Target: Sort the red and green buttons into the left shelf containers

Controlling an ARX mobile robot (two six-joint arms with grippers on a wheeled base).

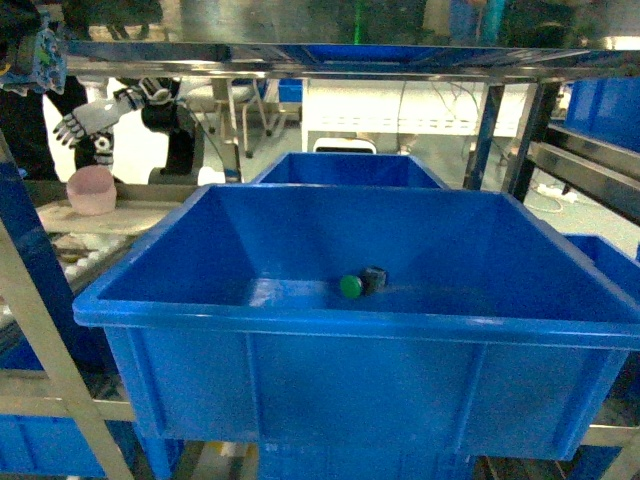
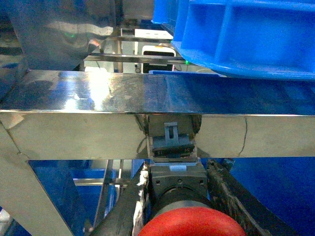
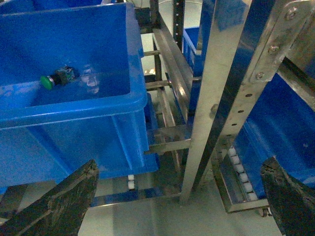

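Shelving: steel racks, blue bin (image 1: 150, 300) in front of us.
Green button (image 1: 351, 286): lying on that bin's floor.
Red button (image 2: 189, 223): clamped in left gripper (image 2: 189, 216), below shelf rail (image 2: 157, 130).
Right gripper (image 3: 182, 196): spread, empty.
Next: we lift clear of rail, release low inside bin.

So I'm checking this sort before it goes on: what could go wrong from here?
The left gripper holds the red button close under the steel shelf beam; lifting straight up could hit it. The green button already lies on its side in the near blue bin, so dropping red there would mix the colours. The right gripper, open and empty, hangs near the shelf post.
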